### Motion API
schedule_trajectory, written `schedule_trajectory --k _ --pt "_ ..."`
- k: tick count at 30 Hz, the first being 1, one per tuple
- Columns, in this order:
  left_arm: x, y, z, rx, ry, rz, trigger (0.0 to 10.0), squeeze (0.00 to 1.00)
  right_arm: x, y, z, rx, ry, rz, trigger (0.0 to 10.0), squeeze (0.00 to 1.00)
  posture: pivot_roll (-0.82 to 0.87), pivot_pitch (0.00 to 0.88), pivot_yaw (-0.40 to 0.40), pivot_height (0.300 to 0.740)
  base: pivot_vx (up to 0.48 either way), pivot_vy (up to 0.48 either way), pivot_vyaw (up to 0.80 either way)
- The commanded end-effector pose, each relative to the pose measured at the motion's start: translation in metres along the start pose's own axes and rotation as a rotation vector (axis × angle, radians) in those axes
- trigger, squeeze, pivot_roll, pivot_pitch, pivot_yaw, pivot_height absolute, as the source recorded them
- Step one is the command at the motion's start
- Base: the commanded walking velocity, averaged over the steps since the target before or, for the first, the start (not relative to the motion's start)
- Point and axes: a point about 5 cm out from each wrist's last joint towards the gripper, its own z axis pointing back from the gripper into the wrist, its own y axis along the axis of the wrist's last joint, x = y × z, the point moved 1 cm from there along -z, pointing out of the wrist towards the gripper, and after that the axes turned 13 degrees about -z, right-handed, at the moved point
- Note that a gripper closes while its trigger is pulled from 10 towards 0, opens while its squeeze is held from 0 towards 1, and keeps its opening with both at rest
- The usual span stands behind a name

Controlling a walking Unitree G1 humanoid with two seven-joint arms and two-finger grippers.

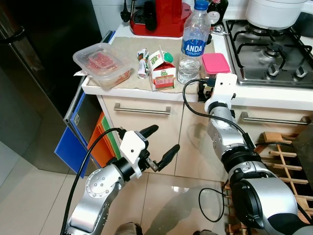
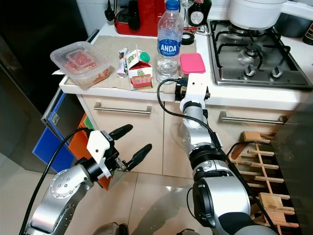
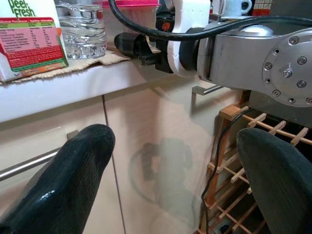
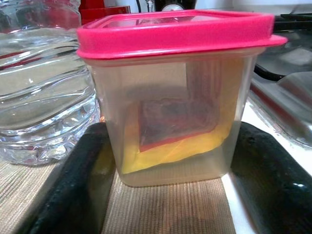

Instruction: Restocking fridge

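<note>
A pink-lidded plastic container (image 1: 215,63) stands at the counter's front edge, next to a water bottle (image 1: 194,44). My right gripper (image 4: 168,161) is open at the counter edge with one finger on each side of the container (image 4: 175,97). Left of the bottle stand a small milk carton (image 1: 161,71), some small packs (image 1: 142,62) and a clear lidded box of meat (image 1: 102,63) that overhangs the counter corner. My left gripper (image 1: 165,138) hangs open and empty low in front of the cabinet doors. Its fingers (image 3: 73,185) are spread wide.
The dark fridge door (image 1: 29,73) is at the left, shut. Blue and orange boards (image 1: 73,142) lean between it and the cabinet. A gas hob (image 1: 269,49) with a white pot is at the right, a red appliance (image 1: 159,17) behind. A wooden rack (image 1: 283,152) stands on the floor.
</note>
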Motion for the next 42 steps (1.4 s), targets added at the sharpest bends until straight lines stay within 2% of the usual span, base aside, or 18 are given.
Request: schedule_trajectory --k 1,10,13,15,17,19,22,24,29,30,31,33,34,38,42 --pt "-0.002 0.003 0.0 -0.002 0.003 0.0 10.0 0.0 -0.006 0.005 -0.002 0.016 0.014 -0.002 0.0 0.0 0.15 0.094 0.064 0.74 0.0 0.0 0.0" --pt "-0.008 0.001 0.002 -0.022 0.037 0.003 10.0 0.0 -0.013 0.009 -0.001 0.046 0.048 -0.011 0.0 0.0 0.15 0.096 0.062 0.74 0.0 0.0 0.0" --pt "-0.013 0.0 0.003 -0.031 0.057 -0.005 10.0 0.0 -0.017 0.025 -0.004 0.126 0.062 -0.002 0.0 0.0 0.15 0.094 0.064 0.74 0.0 0.0 0.0" --pt "-0.015 0.0 0.003 -0.033 0.061 -0.006 10.0 0.0 -0.017 0.027 -0.004 0.139 0.064 -0.001 0.0 0.0 0.15 0.094 0.064 0.74 0.0 0.0 0.0" --pt "-0.019 -0.001 0.003 -0.048 0.077 -0.037 10.0 0.0 -0.018 0.034 -0.005 0.167 0.07 0.008 0.0 0.0 0.15 0.092 0.064 0.74 0.0 0.0 0.0" --pt "-0.024 -0.002 0.004 -0.076 0.106 -0.114 10.0 0.0 -0.019 0.037 -0.005 0.184 0.076 0.008 0.0 0.0 0.14 0.088 0.064 0.74 0.0 0.0 0.0" --pt "-0.03 -0.003 0.003 -0.097 0.135 -0.142 10.0 0.0 -0.019 0.042 -0.006 0.207 0.079 0.005 0.0 0.0 0.14 0.086 0.064 0.74 0.0 0.0 0.0" --pt "-0.041 -0.003 0.003 -0.129 0.203 -0.173 10.0 0.0 -0.015 0.054 -0.006 0.271 0.072 0.017 0.0 0.0 0.14 0.079 0.061 0.74 0.0 0.0 0.0" --pt "-0.045 -0.001 0.003 -0.128 0.233 -0.17 10.0 0.0 -0.009 0.071 -0.005 0.357 0.059 0.05 0.0 0.0 0.13 0.068 0.055 0.74 0.0 0.0 0.0" --pt "-0.046 0.001 0.003 -0.123 0.25 -0.179 10.0 0.0 -0.003 0.085 -0.004 0.417 0.041 0.075 0.0 0.0 0.13 0.063 0.053 0.74 0.0 0.0 0.0" --pt "-0.046 0.001 0.003 -0.123 0.25 -0.179 10.0 0.0 -0.003 0.085 -0.004 0.417 0.041 0.075 0.0 0.0 0.13 0.063 0.053 0.74 0.0 0.0 0.0" --pt "-0.051 0.001 0.001 -0.127 0.299 -0.155 10.0 0.0 0.004 0.098 -0.004 0.472 0.019 0.107 0.0 0.0 0.12 0.047 0.048 0.74 0.0 0.0 0.0" --pt "-0.053 0.0 0.0 -0.135 0.308 -0.176 10.0 0.0 0.01 0.105 -0.002 0.496 0.008 0.111 0.0 0.0 0.12 0.036 0.045 0.74 0.0 0.0 0.0" --pt "-0.055 -0.002 -0.001 -0.14 0.315 -0.185 10.0 0.0 0.016 0.112 0.002 0.521 0.007 0.119 0.0 0.0 0.11 0.022 0.036 0.74 0.0 0.0 0.0" --pt "-0.057 -0.002 -0.001 -0.141 0.347 -0.186 10.0 0.0 0.029 0.12 0.017 0.551 -0.021 0.116 0.0 0.0 0.11 0.0 0.003 0.74 0.0 0.0 0.0"
